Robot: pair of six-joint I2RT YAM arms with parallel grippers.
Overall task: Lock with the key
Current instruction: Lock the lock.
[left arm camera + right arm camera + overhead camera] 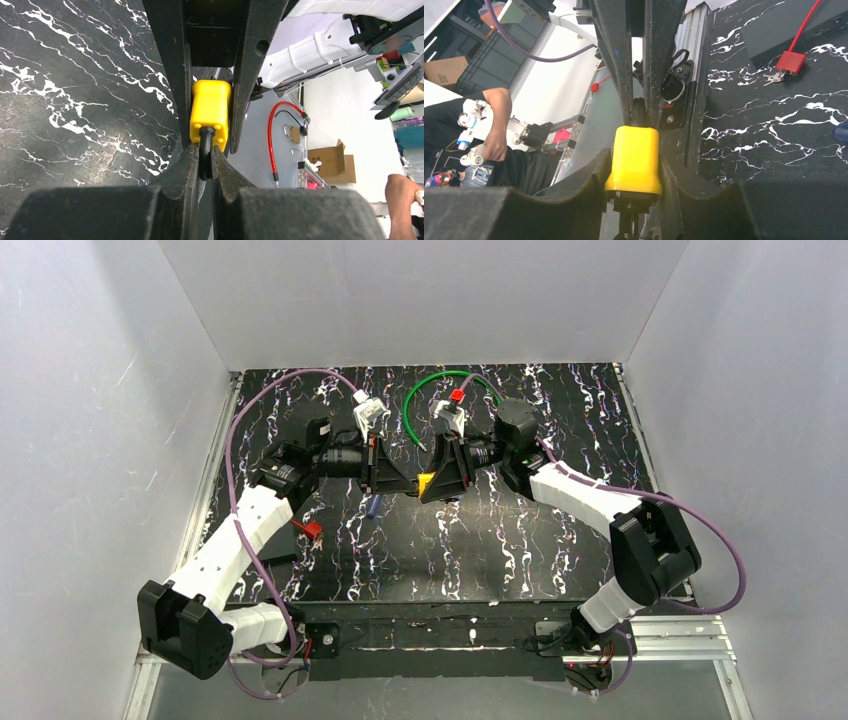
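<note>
- Top view: the two arms meet over the middle of the black marbled table (560, 530), and the yellow lock (426, 480) hangs between them, above the table.
- The left gripper (408, 483) reaches the lock from its left and the right gripper (432, 486) from its right.
- A blue-handled tool (372, 506) lies just left of and nearer than the lock. A red padlock (313, 529) lies further left, and a green cable (412, 405) loops behind the lock.
- Left wrist view: the left arm's own fingers (187, 167) are nearly together, pinching the dark shackle (205, 147) where it leaves the lock's yellow body.
- The other arm's two fingers come down from the top of this view, one along each side of the yellow body.
- Right wrist view: the right arm's fingers (596, 175) are partly spread and clamp the yellow body from both sides.
- The left arm's fingers hold the shackle above it.
- Small silvery keys (774, 76) lie on the table far right of the lock, just beside the red padlock.
- Something dark sticks out under the lock; I cannot tell whether it is a key.
</note>
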